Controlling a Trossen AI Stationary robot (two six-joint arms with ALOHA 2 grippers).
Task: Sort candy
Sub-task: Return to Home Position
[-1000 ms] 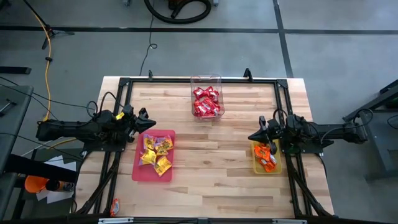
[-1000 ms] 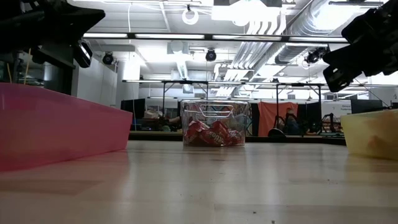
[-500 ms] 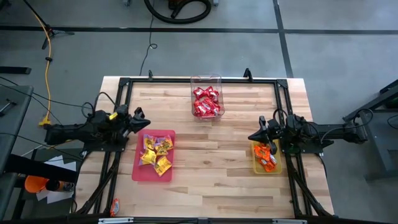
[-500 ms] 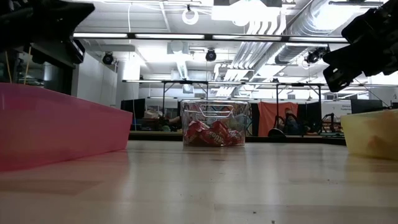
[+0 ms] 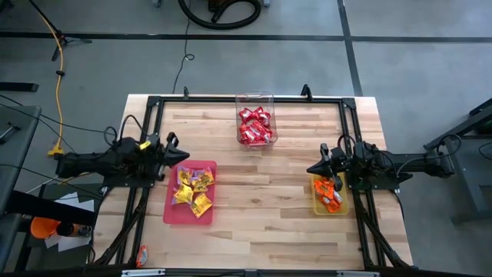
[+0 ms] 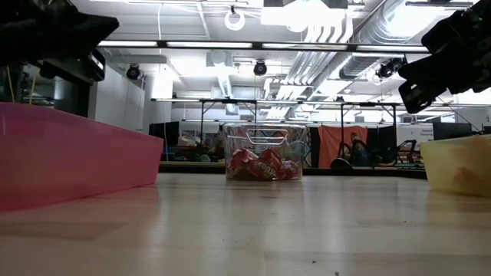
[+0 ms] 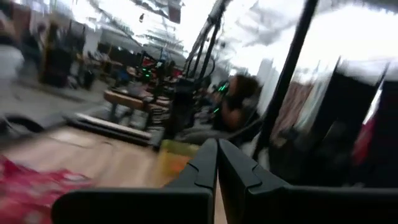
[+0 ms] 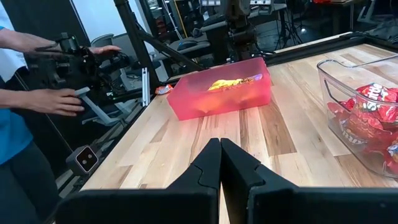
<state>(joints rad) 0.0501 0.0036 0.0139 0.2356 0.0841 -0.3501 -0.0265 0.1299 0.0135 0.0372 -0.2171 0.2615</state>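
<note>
Sorted by colour, nearly all of it. In the clear plastic tub [image 5: 238, 108] at the far middle of the pale wooden table [image 5: 261, 223]: the red crinkly candy packets [image 5: 255, 125]. In the flat pink tray [image 5: 175, 214] on the left: the yellow packets [image 5: 192, 188]. In the small yellow tray [image 5: 319, 206] on the right: the orange packets [image 5: 329, 194].

Probably left to do: one red-orange packet [image 5: 141, 254] at the near left corner, beside the black frame rail [image 5: 131, 223], well apart from every tray. Likely awkward to reach so close to that rail.

Left gripper [image 5: 181, 155] just off the pink tray's far left corner, fingers pressed together on nothing. Right gripper [image 5: 313, 168] at the yellow tray's far corner, likewise closed and empty.

Nothing loose in the middle of the table. Beyond the left side, in the right wrist view: a person's hand [image 8: 50, 99] beside a dark device [image 8: 68, 59].
</note>
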